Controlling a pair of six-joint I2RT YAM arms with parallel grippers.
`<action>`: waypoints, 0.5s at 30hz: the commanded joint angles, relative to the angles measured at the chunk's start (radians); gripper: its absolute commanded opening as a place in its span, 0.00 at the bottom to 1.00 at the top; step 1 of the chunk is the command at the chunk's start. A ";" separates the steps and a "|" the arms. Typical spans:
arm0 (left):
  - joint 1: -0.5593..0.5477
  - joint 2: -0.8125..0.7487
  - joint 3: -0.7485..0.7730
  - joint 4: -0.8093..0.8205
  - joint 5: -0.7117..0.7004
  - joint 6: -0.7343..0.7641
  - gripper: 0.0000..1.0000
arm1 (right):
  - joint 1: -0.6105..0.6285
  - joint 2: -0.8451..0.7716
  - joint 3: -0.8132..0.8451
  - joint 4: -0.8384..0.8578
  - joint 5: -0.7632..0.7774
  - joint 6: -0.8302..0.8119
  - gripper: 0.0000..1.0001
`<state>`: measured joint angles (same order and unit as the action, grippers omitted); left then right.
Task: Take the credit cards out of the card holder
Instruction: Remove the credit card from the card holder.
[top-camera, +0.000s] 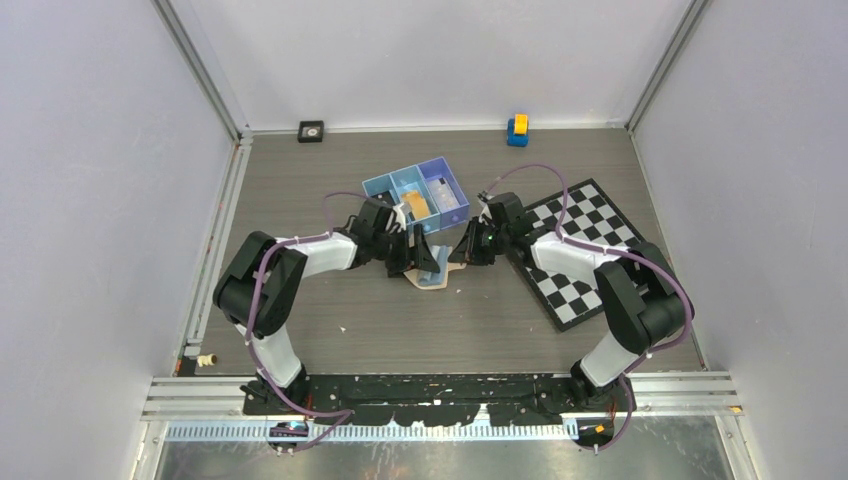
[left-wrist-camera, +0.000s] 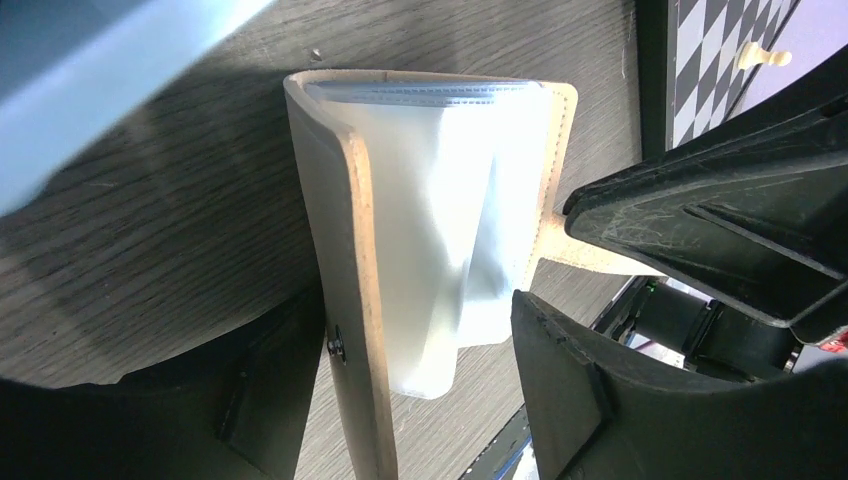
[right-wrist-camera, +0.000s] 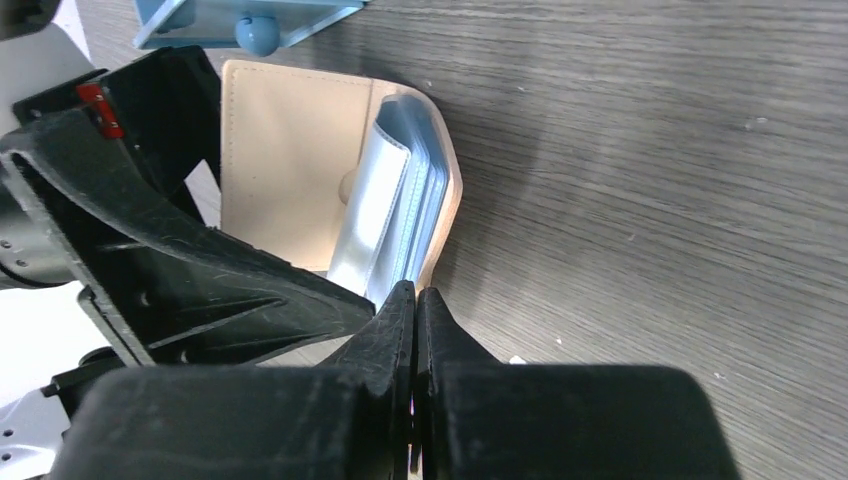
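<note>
Left gripper has its jaws spread wide, one either side of the card holder. Right gripper is pinched tight at the holder's right edge. The holder is tan and flopped open with its clear sleeves fanned out, on the table just near of the blue tray.

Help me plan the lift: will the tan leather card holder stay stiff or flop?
The tan leather card holder probably flops at its fold, since its covers splay apart. Its clear plastic sleeves bow and crease, so they are likely limp and slippery.
</note>
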<state>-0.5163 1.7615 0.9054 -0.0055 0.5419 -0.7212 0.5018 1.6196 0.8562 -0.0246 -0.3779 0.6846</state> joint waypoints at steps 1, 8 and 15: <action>-0.017 -0.020 0.019 0.008 0.005 0.026 0.70 | 0.006 -0.039 0.001 0.071 -0.061 0.004 0.01; -0.022 0.007 0.038 -0.024 0.013 0.032 0.73 | 0.015 -0.034 0.007 0.068 -0.065 -0.002 0.01; -0.023 0.018 0.048 -0.045 0.011 0.038 0.74 | 0.020 -0.038 0.006 0.071 -0.068 -0.005 0.01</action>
<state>-0.5301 1.7634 0.9218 -0.0273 0.5426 -0.6987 0.5091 1.6180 0.8562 0.0017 -0.4179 0.6842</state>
